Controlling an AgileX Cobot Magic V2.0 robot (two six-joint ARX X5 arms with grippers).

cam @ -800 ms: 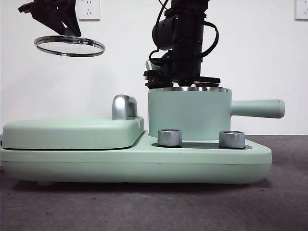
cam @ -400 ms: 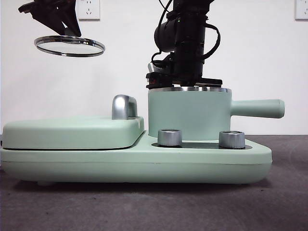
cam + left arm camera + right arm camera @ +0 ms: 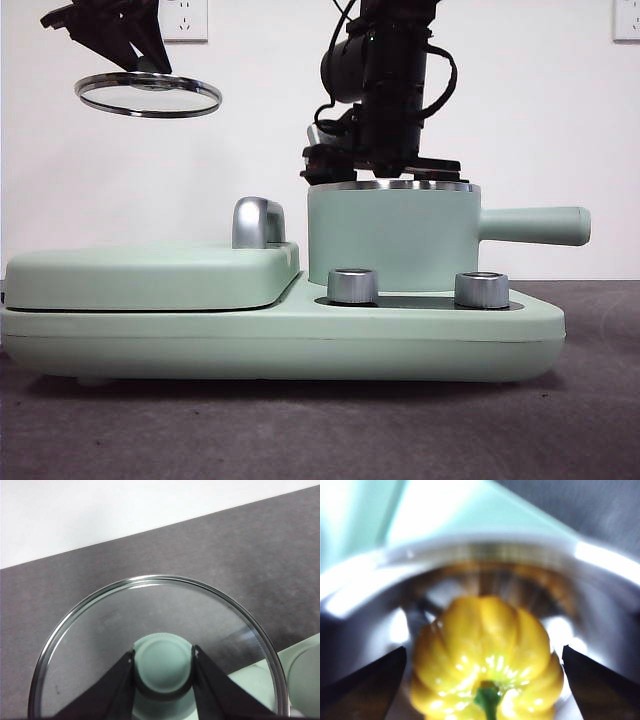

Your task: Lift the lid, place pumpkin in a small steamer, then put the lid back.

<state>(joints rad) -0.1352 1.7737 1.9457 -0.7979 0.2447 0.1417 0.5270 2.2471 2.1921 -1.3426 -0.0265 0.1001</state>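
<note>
a: left hand [image 3: 162, 680], status?
b: clamped on the mint-green knob [image 3: 163, 662] of the lid [image 3: 148, 95], one jaw on each side of it. in the front view the lid hangs level high at about 10 o'clock, well apart from the small steamer [image 3: 392, 235] and well above the flat griddle cover [image 3: 150, 272]

a: right hand [image 3: 385, 175]?
b: down at the steamer's steel rim in the front view, arm dark above it at 12 o'clock. right wrist view shows both jaws spread wide, one at each side of the pumpkin [image 3: 487, 655], neither touching it

a: pumpkin location?
b: inside the steamer, resting on the shiny steel interior, yellow ribs up, green stem [image 3: 487, 700] toward the camera. view is blurred, so i can't say how it sits on the bottom

a: steamer itself?
b: uncovered, on the right section of the mint-green base [image 3: 280, 345], long handle [image 3: 535, 226] pointing to 3 o'clock. two steel dials [image 3: 352, 285] in front of it. base sits on the dark surface [image 3: 320, 430]
</note>
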